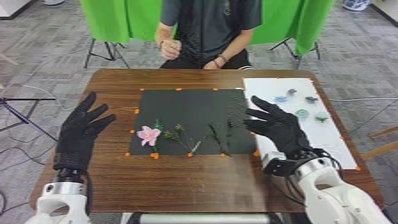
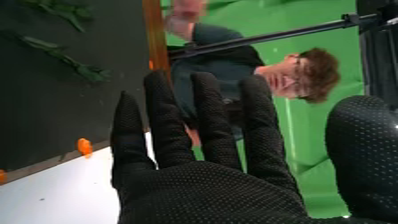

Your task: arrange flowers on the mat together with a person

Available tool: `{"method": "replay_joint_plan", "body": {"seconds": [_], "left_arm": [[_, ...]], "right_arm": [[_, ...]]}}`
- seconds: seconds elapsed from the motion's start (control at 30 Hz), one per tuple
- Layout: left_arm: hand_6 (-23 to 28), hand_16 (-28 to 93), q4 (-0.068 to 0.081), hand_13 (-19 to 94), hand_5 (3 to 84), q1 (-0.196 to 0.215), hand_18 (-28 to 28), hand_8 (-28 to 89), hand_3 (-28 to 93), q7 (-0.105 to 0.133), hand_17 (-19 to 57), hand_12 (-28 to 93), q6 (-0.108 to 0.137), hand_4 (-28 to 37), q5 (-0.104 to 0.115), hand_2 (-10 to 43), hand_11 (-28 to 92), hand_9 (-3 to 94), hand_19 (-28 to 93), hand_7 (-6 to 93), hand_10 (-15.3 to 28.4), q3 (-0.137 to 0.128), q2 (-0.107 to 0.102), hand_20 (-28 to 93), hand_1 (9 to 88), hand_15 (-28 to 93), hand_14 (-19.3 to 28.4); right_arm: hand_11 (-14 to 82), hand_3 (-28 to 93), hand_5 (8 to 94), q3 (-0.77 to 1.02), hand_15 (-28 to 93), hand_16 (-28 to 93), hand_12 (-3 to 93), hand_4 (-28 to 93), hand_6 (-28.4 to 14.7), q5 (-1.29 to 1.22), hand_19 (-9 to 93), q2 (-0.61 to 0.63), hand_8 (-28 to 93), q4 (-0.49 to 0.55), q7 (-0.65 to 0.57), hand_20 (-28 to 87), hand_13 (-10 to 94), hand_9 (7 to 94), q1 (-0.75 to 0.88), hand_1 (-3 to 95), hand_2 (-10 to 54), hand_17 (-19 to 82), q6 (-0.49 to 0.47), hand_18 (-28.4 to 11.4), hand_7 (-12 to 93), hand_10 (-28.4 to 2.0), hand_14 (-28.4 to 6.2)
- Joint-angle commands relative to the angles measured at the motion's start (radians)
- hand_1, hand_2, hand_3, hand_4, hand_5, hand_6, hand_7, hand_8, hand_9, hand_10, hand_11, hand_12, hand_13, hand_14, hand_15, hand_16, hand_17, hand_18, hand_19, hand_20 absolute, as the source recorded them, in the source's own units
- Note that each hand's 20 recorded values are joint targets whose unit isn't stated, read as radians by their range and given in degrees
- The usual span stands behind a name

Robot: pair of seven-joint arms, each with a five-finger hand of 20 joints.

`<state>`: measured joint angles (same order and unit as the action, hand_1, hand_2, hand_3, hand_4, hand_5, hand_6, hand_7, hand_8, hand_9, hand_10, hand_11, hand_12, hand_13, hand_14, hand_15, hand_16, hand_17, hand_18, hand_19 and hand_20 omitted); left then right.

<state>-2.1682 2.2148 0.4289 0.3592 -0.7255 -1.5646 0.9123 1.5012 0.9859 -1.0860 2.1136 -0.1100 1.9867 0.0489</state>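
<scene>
Right hand (image 1: 282,130) unclenched (fingers extended), above white sheet (image 1: 266,87), pink flower (image 1: 148,134) on mat (image 1: 191,107)

On the table (image 1: 195,190) lies the mat (image 1: 187,107) — the flower (image 1: 148,135) at its near left, the sprigs (image 1: 215,134) in a row to the right. Just right of the mat lies the sheet (image 1: 330,137), small pieces (image 1: 302,113) on its far half.

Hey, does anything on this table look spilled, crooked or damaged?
Nothing stands out. The pink flower and green stems lie on the black mat, slanting differently, which seems harmless; small blue and green pieces rest on the white sheet.
</scene>
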Motion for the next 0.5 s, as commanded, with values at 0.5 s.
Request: {"method": "replay_joint_plan", "body": {"seconds": [0.5], "left_arm": [[2.6, -7, 0.004, 30, 34.5, 0.015, 24.3, -9, 79, 0.013, -7.9, 8, 0.011, -28.3, 0.015, 5.0, 19, 37.0, 49, 9.7, 16.4, 0.005, -0.005, 16, 22.1, 42, 25.7]], "right_arm": [[6.5, 79, 38.3, 0.005, 26, 15, 13.1, -28, 4.5, 0.026, 45, -0.058, -12, 0.008, 0.022, 16, 33, 43.2, 0.016, 10.8, 15.0, -1, 0.025, -21.2, 13, -11.7, -19.0]]}}
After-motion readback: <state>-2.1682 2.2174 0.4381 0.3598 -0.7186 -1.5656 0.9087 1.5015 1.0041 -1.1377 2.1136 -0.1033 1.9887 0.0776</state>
